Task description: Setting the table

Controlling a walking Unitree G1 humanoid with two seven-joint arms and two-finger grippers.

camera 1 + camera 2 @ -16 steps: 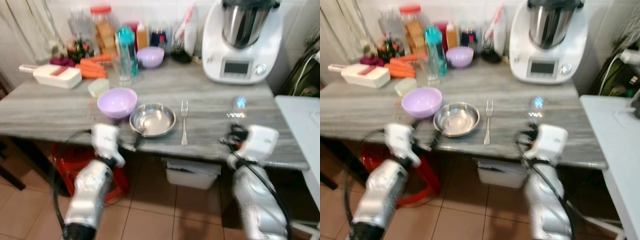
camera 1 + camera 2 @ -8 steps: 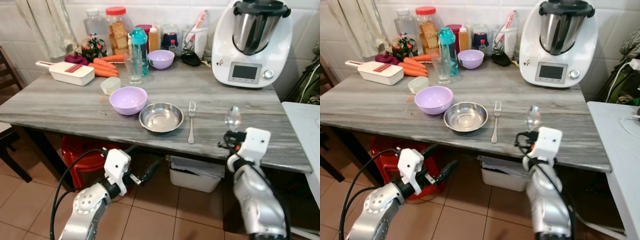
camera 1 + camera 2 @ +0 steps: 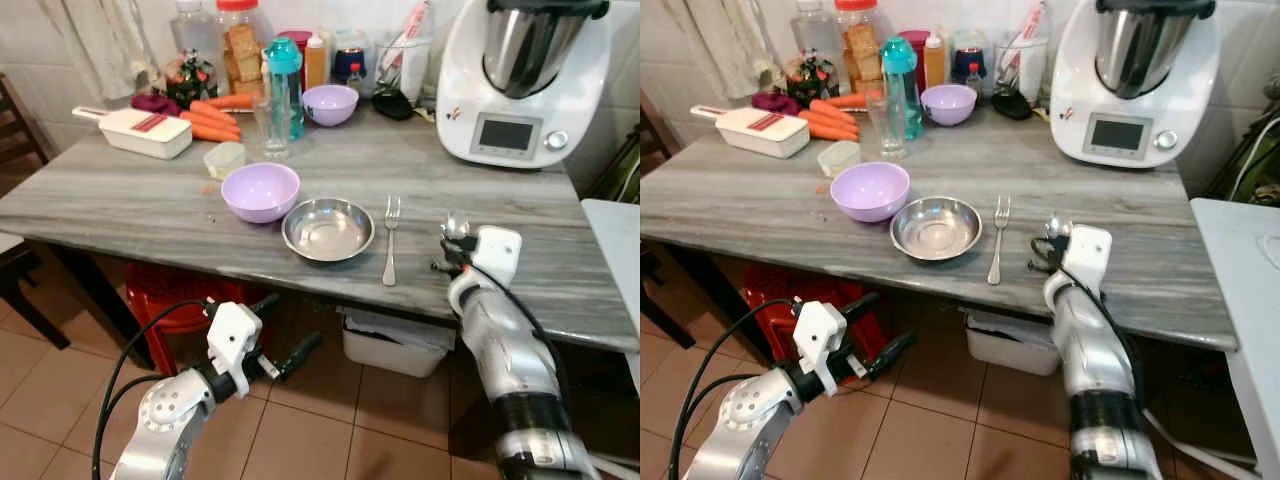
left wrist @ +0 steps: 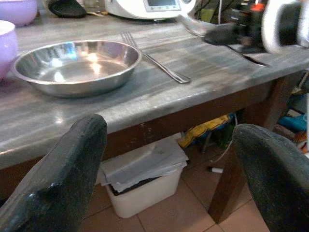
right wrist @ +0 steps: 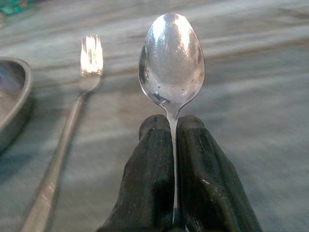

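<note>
Grey wood-grain tabletop [image 3: 120, 205] stands against a tiled wall, with jars, carrots [image 3: 208, 122] and a white kitchen machine [image 3: 522, 80] along its far edge.

1. Left gripper [image 3: 285, 355]: hangs below the near edge of the tabletop, over the tiled floor, jaws apart and empty. One second ago it was at the near edge beside the steel bowl; it has since dropped away and plays no part in the current step.
2. Place setting: a lilac bowl [image 3: 260, 190] sits left of the steel bowl [image 3: 328, 228], just beside it. The fork [image 3: 390, 240] lies right of the steel bowl, tines toward the far edge.
3. Right gripper [image 5: 171, 145]: jaws clamped on the handle of the spoon [image 5: 172, 58], bowl end pointing toward the far edge. Since half a second ago the spoon has come in closer to the fork and lower over the tabletop, near the near edge.

Judgement: the spoon is nearly in place beside the fork. It is still clear of the tabletop. Remaining action is probably lowering and release.
</note>
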